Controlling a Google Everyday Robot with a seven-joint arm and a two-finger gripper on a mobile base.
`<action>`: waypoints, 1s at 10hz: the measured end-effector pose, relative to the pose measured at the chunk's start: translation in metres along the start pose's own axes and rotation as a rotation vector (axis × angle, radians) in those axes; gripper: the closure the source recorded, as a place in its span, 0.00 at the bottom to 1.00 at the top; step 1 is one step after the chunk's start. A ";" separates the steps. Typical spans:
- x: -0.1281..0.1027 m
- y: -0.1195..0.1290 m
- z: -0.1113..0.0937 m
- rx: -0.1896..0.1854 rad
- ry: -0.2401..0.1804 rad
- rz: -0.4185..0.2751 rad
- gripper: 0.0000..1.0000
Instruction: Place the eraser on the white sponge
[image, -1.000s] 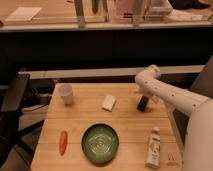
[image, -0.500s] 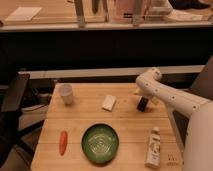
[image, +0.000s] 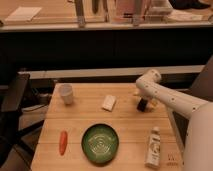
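The white sponge (image: 108, 102) lies flat on the wooden table (image: 125, 120), near the middle towards the back. My gripper (image: 142, 105) hangs from the white arm (image: 165, 95) and is a little above the table top, to the right of the sponge and apart from it. A small dark shape at the gripper's tip may be the eraser. I cannot tell it apart from the gripper itself.
A white cup (image: 66, 93) stands at the back left. A green plate (image: 100, 143) sits at the front middle, with an orange carrot (image: 63, 142) to its left. A white bottle with a white cap (image: 153, 148) lies at the front right. A dark chair (image: 12, 107) stands left of the table.
The gripper has stayed at almost the same spot on the right of the table. Nothing on the table has moved.
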 end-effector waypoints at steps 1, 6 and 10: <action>-0.001 0.000 0.001 0.002 0.000 0.000 0.20; -0.007 0.003 0.010 0.015 0.000 0.001 0.20; -0.010 0.007 0.015 0.027 0.000 0.004 0.20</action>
